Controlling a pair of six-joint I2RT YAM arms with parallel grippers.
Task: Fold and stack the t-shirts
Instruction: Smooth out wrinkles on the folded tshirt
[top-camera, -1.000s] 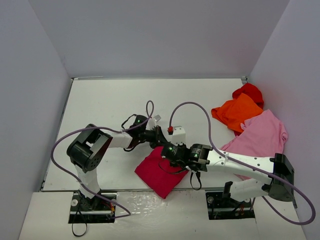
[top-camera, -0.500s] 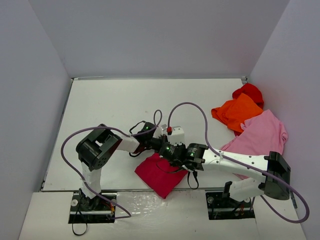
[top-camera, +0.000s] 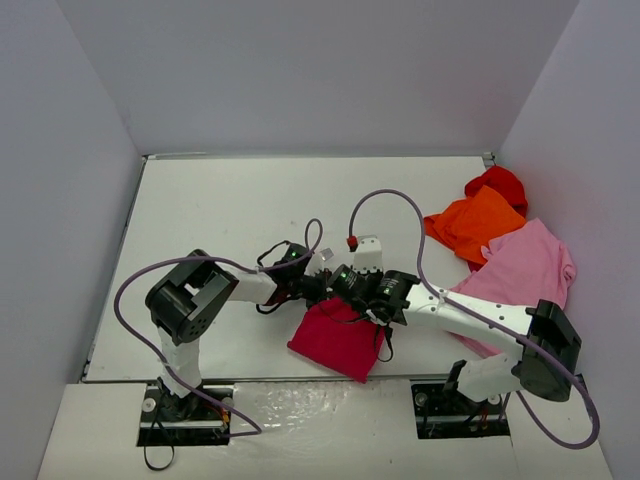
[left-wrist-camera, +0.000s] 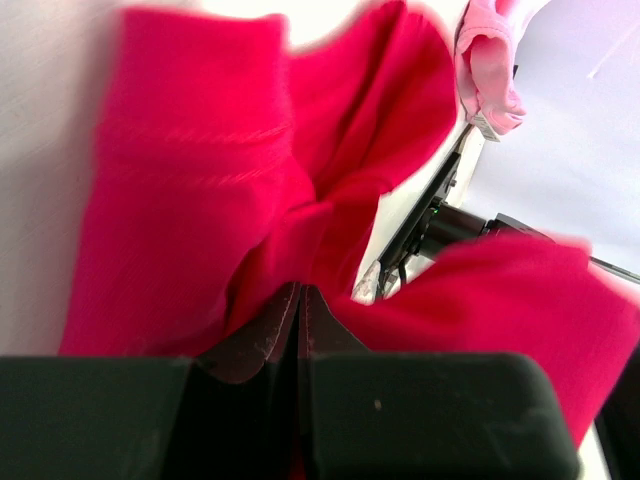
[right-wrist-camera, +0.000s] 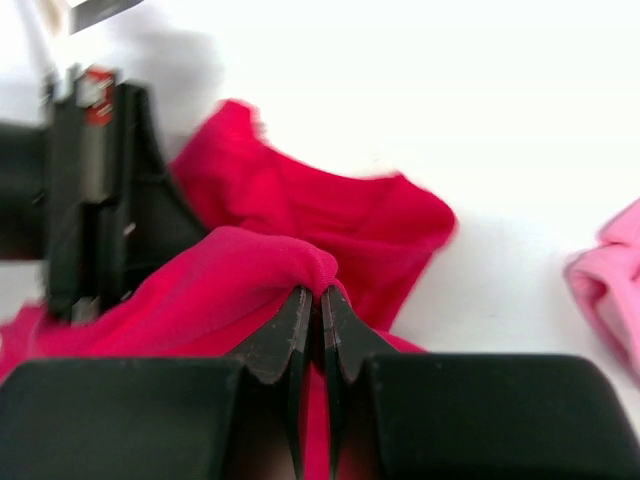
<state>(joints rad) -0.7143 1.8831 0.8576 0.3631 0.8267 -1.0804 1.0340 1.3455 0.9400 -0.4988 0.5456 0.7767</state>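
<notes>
Grip: the left gripper (left-wrist-camera: 300, 295) is pinched tight on a gather of the crimson shirt (top-camera: 340, 342); the right gripper (right-wrist-camera: 320, 298) is likewise clamped on a raised fold of the same cloth, with the wrists crowded together above it. Shirt: a bunched, part-folded wad by the near edge of the table (top-camera: 220, 210), between the arm bases. Pink shirt (top-camera: 525, 265), orange shirt (top-camera: 475, 225), red shirt (top-camera: 500, 185): heaped well apart at right. Hazards, as judged: a shallow pinch could slip and the fold collapse; the close wrists could collide or the purple cable (top-camera: 385, 193) could snag; extra layers caught in the grip could drag the fold askew.
</notes>
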